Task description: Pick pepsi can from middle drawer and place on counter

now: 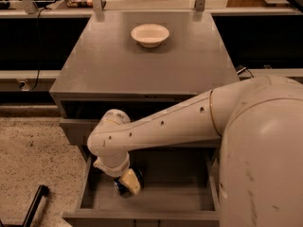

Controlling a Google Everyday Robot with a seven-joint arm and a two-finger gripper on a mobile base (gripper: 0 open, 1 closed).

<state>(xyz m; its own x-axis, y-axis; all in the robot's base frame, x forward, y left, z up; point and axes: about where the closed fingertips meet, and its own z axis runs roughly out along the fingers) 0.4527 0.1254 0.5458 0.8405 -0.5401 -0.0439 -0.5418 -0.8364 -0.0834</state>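
Smooth, rounded white arm [189,122] stretching left, wrist bending down. Matte grey squarish table [142,70] carrying round white bowl [149,34] near back edge. Open grey drawer [175,193], flat floor, low walls, sitting below. Cream claw [129,182] hanging inside drawer's left part, overlapping can [120,188]; apart or clamped, cannot tell. Blue cylindrical can sitting in drawer, partly hidden.

I see the counter [142,74], a flat grey cabinet top, carrying one white bowl [149,34] near its far edge, roughly centred. Below it the middle drawer [184,195] stands open, and on its plain grey floor, toward the left, sits the pepsi can [119,188]. My gripper [129,181] hangs low inside the drawer, right at the can and partly covering it. The cabinet stands on a pale speckled floor [28,160], visible at the left.
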